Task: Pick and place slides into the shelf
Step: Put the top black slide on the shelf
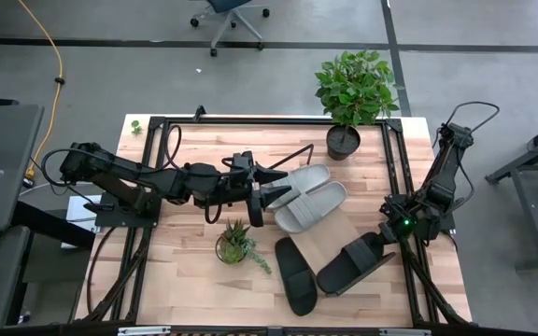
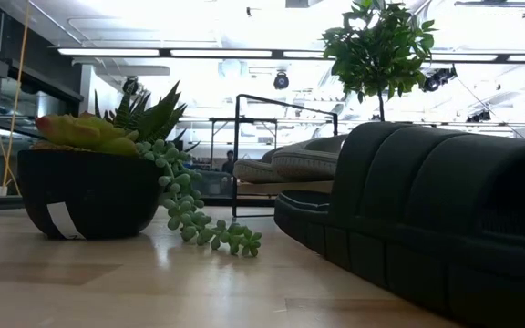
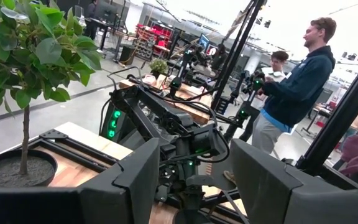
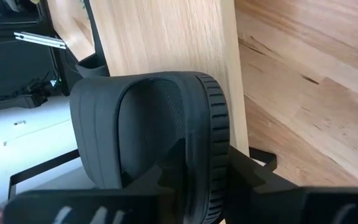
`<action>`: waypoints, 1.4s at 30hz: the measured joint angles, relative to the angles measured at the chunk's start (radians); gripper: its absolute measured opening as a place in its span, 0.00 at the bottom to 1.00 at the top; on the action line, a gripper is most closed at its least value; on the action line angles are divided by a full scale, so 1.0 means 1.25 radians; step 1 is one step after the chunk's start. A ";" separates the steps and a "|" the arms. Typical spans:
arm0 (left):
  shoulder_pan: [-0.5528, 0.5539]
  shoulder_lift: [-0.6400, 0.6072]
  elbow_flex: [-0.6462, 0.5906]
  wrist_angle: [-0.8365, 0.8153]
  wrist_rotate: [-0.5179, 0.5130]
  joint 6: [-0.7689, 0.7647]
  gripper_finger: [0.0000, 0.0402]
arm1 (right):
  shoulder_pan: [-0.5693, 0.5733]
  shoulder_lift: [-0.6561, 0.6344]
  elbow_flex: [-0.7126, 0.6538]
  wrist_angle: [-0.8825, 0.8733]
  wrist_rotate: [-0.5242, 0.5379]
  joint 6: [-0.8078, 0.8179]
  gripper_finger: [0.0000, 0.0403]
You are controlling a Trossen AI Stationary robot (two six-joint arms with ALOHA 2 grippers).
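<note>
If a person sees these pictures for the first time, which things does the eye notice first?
Probably the four slides in the middle of the table: two grey slides on the shelf, two black ones in front. The right hand is at the toe of one black slide, while the left hand hovers by the grey pair. A leafy potted plant stands at the far edge.

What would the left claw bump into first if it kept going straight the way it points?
Probably the right arm. From above, the left claw stands open and aims right along the table, its fingertips high above the grey slides. It sits higher than the slides, so it would pass over them.
</note>
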State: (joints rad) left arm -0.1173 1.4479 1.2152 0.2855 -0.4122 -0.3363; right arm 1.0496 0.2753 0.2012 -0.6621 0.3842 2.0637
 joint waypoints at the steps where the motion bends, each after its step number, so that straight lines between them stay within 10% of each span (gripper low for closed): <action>1: 0.000 0.000 0.000 0.000 0.000 0.000 0.46 | 0.000 0.000 0.000 -0.001 0.001 0.001 0.15; 12: 0.000 0.000 0.000 0.000 0.000 0.002 0.46 | 0.001 0.000 0.000 -0.013 0.018 0.005 0.18; 23: 0.000 0.000 0.000 0.000 0.000 0.011 0.46 | 0.000 0.000 0.000 -0.016 0.043 0.021 0.41; 29: 0.000 0.000 0.000 0.000 0.000 0.013 0.46 | 0.000 0.000 0.000 -0.036 0.138 0.039 0.42; 42: 0.000 0.000 0.000 0.000 0.000 0.013 0.46 | 0.000 0.000 0.000 -0.013 0.066 0.060 0.42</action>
State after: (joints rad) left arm -0.1173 1.4475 1.2152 0.2855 -0.4118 -0.3195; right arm 1.0496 0.2756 0.2012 -0.6788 0.4671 2.1391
